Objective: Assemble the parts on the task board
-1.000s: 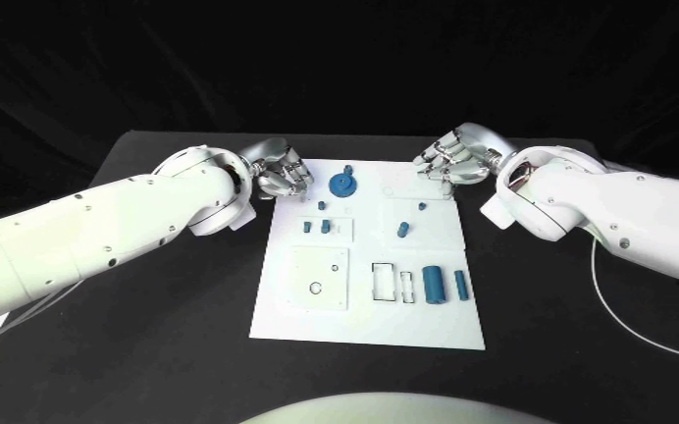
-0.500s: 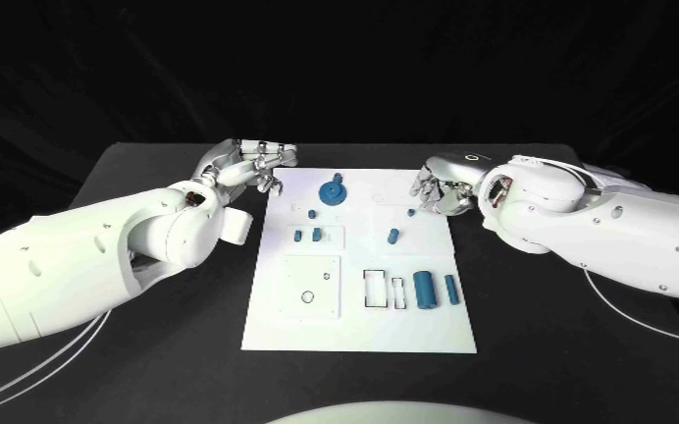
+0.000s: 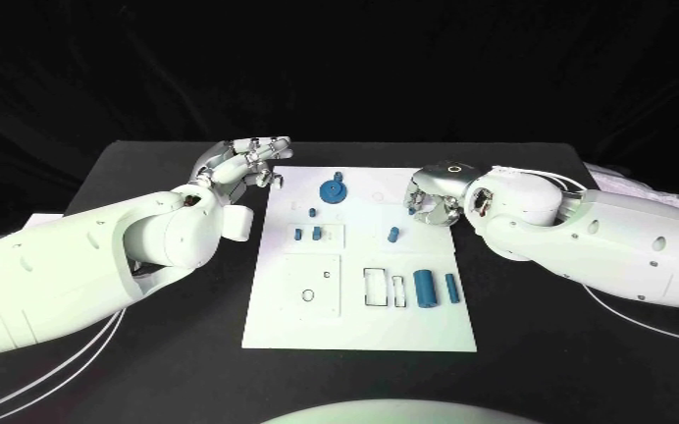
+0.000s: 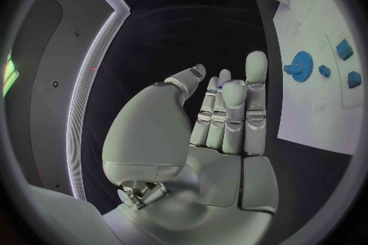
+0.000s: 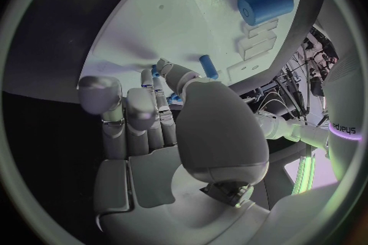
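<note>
Blue parts (image 3: 425, 288) lie loose across your white task board (image 3: 362, 331), most in its far half, so assembly looks barely begun. Your left hand (image 3: 249, 162) hangs empty, fingers apart; the right hand (image 3: 429, 203) I cannot tell.

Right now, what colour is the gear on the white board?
Blue. The gear shows best in the left wrist view.

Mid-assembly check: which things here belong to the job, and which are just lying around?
Job: task board; blue gear; thick blue cylinder; slim blue rod; small blue pegs, all on the board.

Lying about: white cables trailing over the black table beside the left arm.
</note>
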Tool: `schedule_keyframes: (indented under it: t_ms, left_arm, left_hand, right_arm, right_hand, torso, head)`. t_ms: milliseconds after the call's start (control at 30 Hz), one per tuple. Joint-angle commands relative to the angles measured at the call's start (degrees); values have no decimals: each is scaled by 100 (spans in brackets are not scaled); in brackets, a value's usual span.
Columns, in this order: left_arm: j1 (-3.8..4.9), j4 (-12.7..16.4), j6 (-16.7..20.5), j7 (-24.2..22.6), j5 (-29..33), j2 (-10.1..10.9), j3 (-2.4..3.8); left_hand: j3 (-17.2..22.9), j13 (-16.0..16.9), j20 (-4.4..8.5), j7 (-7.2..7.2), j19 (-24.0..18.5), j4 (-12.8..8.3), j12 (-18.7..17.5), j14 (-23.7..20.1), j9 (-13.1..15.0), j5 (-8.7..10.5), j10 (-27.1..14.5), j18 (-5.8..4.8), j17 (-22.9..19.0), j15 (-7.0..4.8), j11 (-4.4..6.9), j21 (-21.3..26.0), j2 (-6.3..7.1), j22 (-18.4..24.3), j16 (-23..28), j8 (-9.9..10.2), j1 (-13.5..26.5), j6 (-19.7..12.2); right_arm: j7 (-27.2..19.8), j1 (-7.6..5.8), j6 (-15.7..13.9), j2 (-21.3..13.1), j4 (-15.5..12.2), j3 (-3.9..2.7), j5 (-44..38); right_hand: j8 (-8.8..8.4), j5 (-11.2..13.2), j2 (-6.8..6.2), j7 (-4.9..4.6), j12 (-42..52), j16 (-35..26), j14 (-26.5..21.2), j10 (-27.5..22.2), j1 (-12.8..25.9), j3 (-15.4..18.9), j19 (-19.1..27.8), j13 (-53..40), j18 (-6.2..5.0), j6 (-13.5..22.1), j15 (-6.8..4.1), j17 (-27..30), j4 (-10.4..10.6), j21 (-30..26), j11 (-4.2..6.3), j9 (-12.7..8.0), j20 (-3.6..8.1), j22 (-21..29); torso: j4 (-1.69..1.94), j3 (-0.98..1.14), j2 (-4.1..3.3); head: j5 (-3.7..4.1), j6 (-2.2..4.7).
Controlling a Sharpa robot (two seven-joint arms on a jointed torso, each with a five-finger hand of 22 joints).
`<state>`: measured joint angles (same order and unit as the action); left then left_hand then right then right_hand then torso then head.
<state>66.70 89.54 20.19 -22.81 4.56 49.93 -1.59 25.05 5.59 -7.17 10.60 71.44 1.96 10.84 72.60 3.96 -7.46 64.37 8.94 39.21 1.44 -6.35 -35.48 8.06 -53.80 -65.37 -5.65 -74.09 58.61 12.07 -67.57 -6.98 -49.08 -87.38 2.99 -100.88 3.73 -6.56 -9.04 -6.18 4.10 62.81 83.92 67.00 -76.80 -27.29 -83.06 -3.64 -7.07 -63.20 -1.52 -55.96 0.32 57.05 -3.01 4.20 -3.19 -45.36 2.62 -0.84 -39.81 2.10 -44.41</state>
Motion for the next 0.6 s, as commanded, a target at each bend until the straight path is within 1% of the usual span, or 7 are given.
schedule_keyframes:
  t_ms: [33, 200, 300, 333, 500, 600]
  left_arm:
    - [-3, 12, -96, -121, 175, 2, 3]
    - [-4, -11, -118, -83, 177, -3, 3]
    - [-4, -11, -130, -69, 178, -1, 3]
    - [-4, -10, -132, -66, 178, 0, 3]
    - [-5, -9, -114, -56, 173, -6, 2]
    - [-5, 0, -71, -55, 134, -10, 2]
  left_hand:
    - [-43, 9, 14, -10, -44, 4, 51, -50, 1, -37, -53, 115, -25, -8, 11, 45, -59, 22, 45, -45, -37, -33]
    - [-50, 11, 14, -11, -49, 1, 61, -58, 2, -37, -60, 118, -37, -7, 12, 62, -65, 34, 48, -52, -47, -31]
    - [-55, 12, 13, -12, -52, -1, 67, -64, 3, -38, -65, 120, -45, -7, 13, 75, -68, 43, 51, -56, -54, -29]
    - [-59, 14, 13, -14, -53, -3, 73, -68, 4, -38, -70, 120, -51, -7, 14, 81, -73, 48, 52, -61, -61, -27]
    - [-81, 20, 15, -32, -55, -17, 112, -84, 12, -42, -102, 126, -68, -12, 22, 116, -105, 74, 48, -101, -106, -1]
    - [-92, 17, 19, -37, -45, -51, 128, -89, 3, -46, -177, 126, -75, -15, 19, 131, -116, 88, 36, -100, -167, -47]
  right_arm:
    - [-9, 12, 132, 27, 27, -2, -186]
    - [-17, 21, 171, 67, 66, -2, -182]
    - [-17, 31, 196, 106, 102, -2, -181]
    - [-11, 37, 211, 122, 114, -2, -181]
    - [14, 79, 325, 210, 184, -1, -182]
    - [31, 102, 425, 254, 227, -1, -197]
  right_hand:
    - [14, -46, 39, 8, 21, 67, 247, 77, -26, -63, 44, 3, 45, -58, -14, -36, -8, 78, 7, 11, -10, -61]
    - [37, -38, 102, 17, 47, 210, 258, 175, -44, -123, 59, -4, 43, -166, -38, -161, -11, 241, 28, 32, -17, -237]
    - [38, -15, 152, 18, 47, 268, 254, 228, -47, -160, 83, -5, 35, -223, -49, -198, -9, 318, 35, 42, -25, -311]
    - [44, -1, 171, 12, 53, 291, 254, 253, -49, -170, 85, -8, 33, -245, -56, -219, -8, 344, 36, 47, -23, -340]
    - [56, 25, 230, 6, 58, 361, 247, 333, -61, -201, 99, -12, 27, -324, -81, -273, -20, 435, 36, 64, -20, -433]
    - [59, 42, 264, 10, 47, 383, 241, 361, -84, -222, 117, -11, 24, -362, -89, -280, -45, 468, 44, 73, -18, -463]
  torso:
    - [-2, 5, 5]
    - [-4, 11, 5]
    - [-9, 5, 1]
    - [-11, 7, -2]
    - [-4, 7, 3]
    - [0, 4, 2]
  head:
    - [-10, -13]
    - [-31, -24]
    - [-28, -34]
    - [-30, -36]
    - [-23, -44]
    - [-11, -54]
